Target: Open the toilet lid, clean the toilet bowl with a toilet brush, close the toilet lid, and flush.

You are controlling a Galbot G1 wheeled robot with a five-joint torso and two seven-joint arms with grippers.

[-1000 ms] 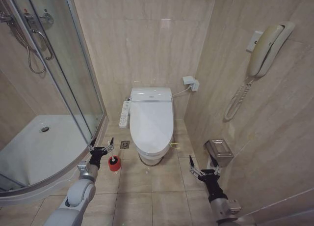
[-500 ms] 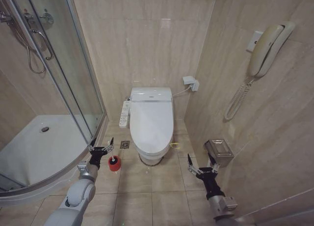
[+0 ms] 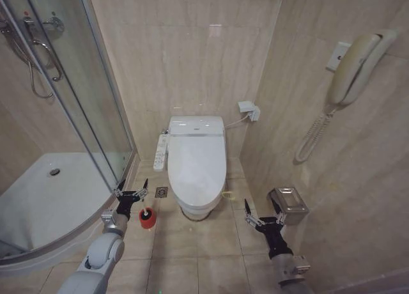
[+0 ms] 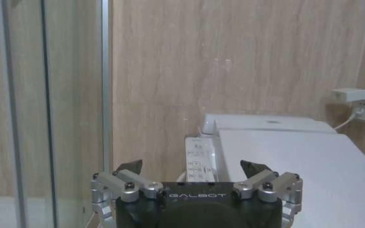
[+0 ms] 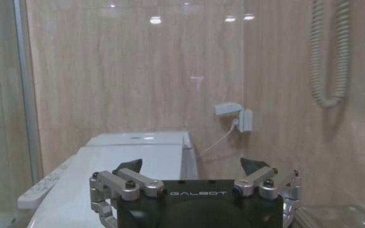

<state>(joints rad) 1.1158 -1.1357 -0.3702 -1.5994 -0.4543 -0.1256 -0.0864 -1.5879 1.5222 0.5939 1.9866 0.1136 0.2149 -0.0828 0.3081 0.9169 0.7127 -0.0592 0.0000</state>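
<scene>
The head camera has shifted, reframing the room. Left of the closed glossy white oval toilet lid, the left gripper hovers open beside the red-cupped toilet brush. Right of it, the right gripper hangs open. Lid-opening seems pending; the bowl is hidden.

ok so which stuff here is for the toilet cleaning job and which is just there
For the job:
- lid, shut over the bowl
- brush in its red holder on the floor, beside the left gripper
- right gripper, open, right of the toilet

Just there:
- shower tray
- wall phone
- button panel
- metal toilet-paper holder
</scene>
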